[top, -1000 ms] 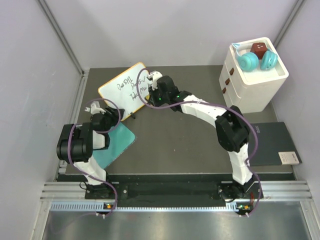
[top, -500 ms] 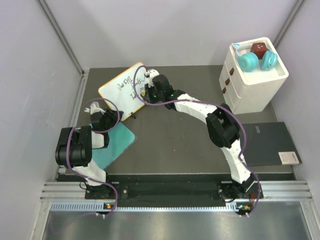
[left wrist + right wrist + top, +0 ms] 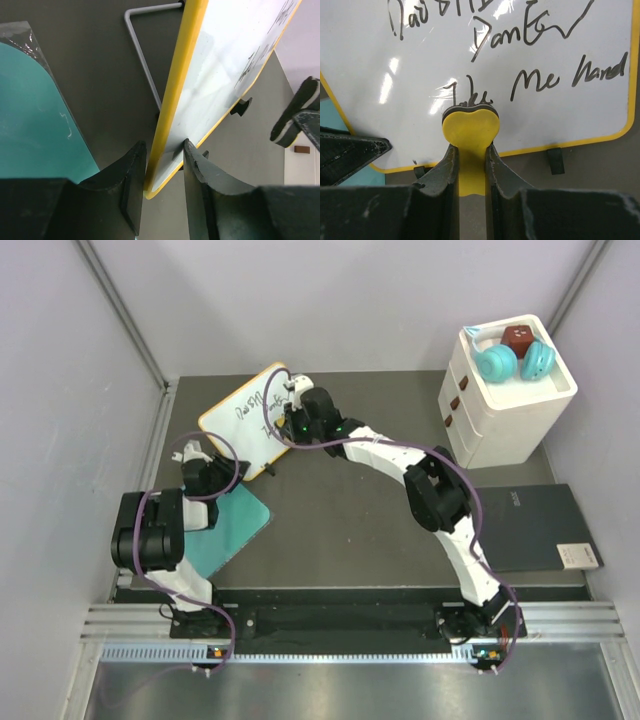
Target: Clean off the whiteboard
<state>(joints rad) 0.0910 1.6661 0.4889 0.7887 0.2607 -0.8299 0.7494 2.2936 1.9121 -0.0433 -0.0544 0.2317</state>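
Clearly almost all of the work is left. In the right wrist view the black handwriting point(image 3: 547, 82) runs in full lines over the whiteboard point(image 3: 485, 65) and I see no wiped patch, so I judge that the erasing is only at its beginning.

The right gripper point(image 3: 469, 150) is closed tightly on a yellow eraser point(image 3: 470, 131), heart-shaped, with a dark felt layer on the side toward the board. The top of the eraser lies over the first word of the lowest line. It seems to press on the surface, but real contact I cannot confirm.

The left gripper point(image 3: 162, 152) has its jaws nearly together around the near lower corner of the board. One finger is at the back of the yellow rim and the other on the white face, so it appears to pinch the board, probably to steady it for wiping.

Behind the board a grey wire stand point(image 3: 142, 55) props it, so the board stands tilted, not flat. It is at the far left part of the dark table point(image 3: 340, 520), with its near corner just beside a teal mat point(image 3: 35, 115).

Well apart, at the far right, a white drawer unit point(image 3: 505, 425) carries teal headphones point(image 3: 512, 362). A dark grey notebook point(image 3: 540, 525) lies at the near right.
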